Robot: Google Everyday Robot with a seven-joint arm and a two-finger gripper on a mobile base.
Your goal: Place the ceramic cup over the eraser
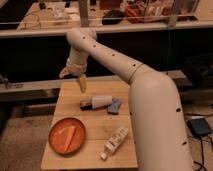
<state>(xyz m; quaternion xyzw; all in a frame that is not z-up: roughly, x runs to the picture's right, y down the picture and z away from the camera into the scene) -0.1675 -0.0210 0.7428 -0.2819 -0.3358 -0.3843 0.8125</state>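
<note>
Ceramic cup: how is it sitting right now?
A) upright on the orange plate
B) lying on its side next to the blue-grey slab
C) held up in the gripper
B: the ceramic cup lies on its side against the blue-grey slab, with the gripper above the table's far-left part.
</note>
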